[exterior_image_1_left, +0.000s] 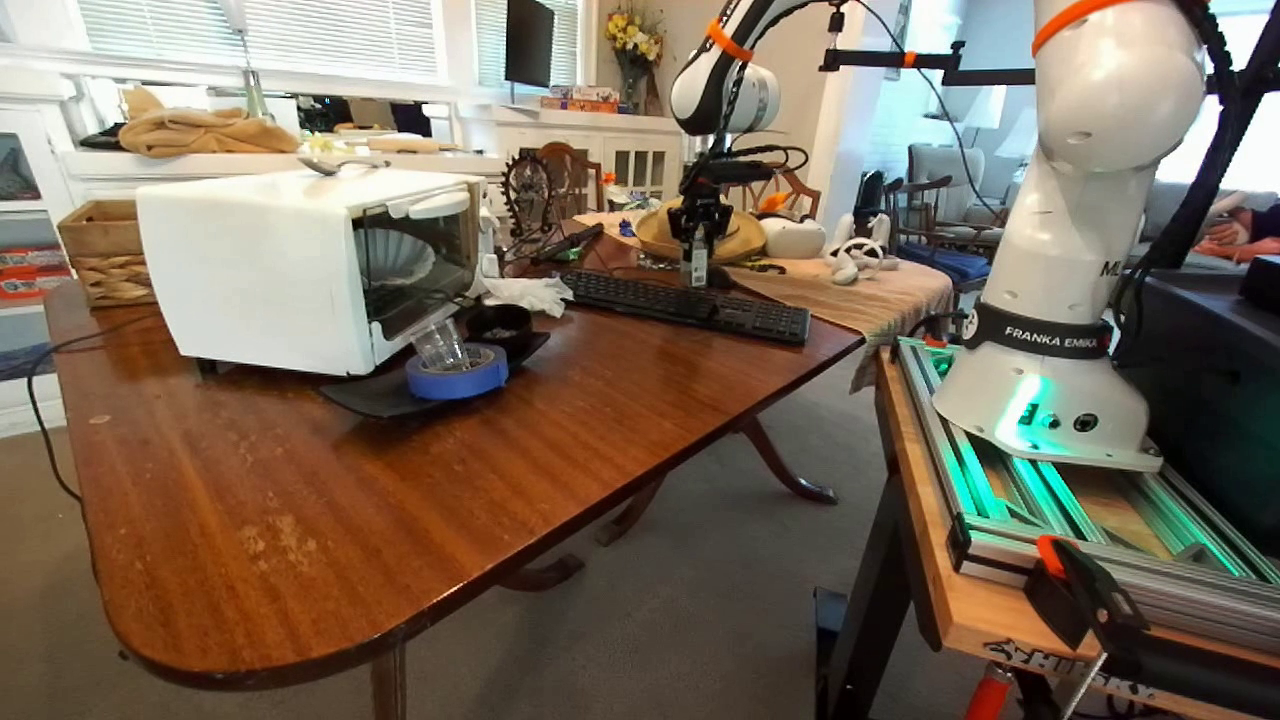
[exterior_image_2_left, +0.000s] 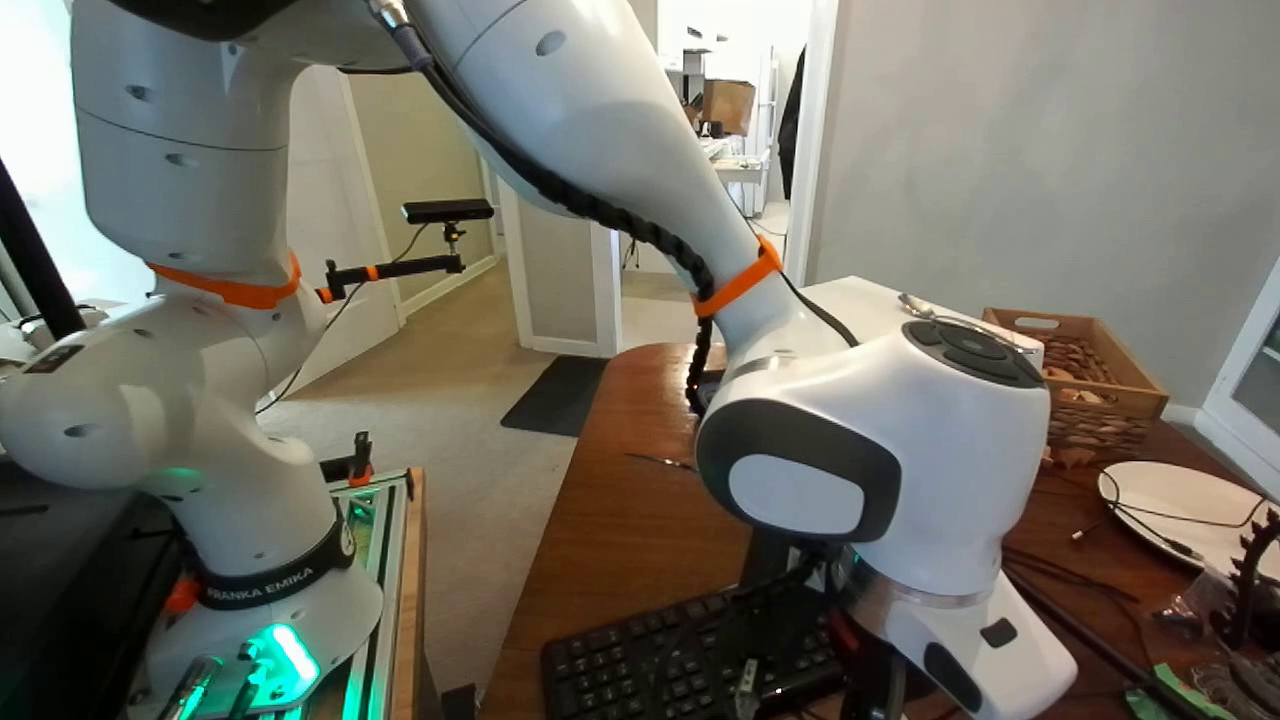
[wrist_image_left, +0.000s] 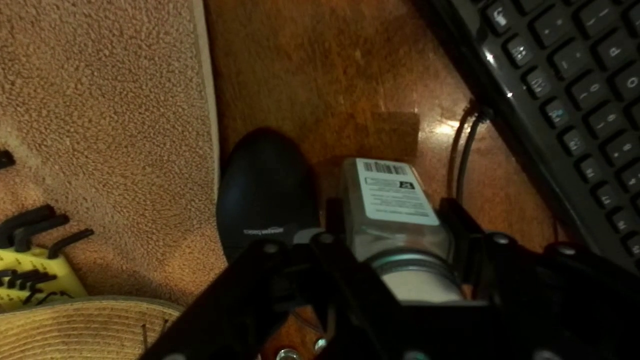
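And the grasp is ending, the black two-fingered gripper letting go of a clear, boxy, white-labelled bottle, lift impossible to judge.

Cameras: two exterior, roughly opposed along the table; one wrist.
In an exterior view, robot base right, keyboard well off; in an exterior view, base left, arm and keyboard close. Both take in the oven. Wrist view very near, looking down on bottle and keyboard corner.
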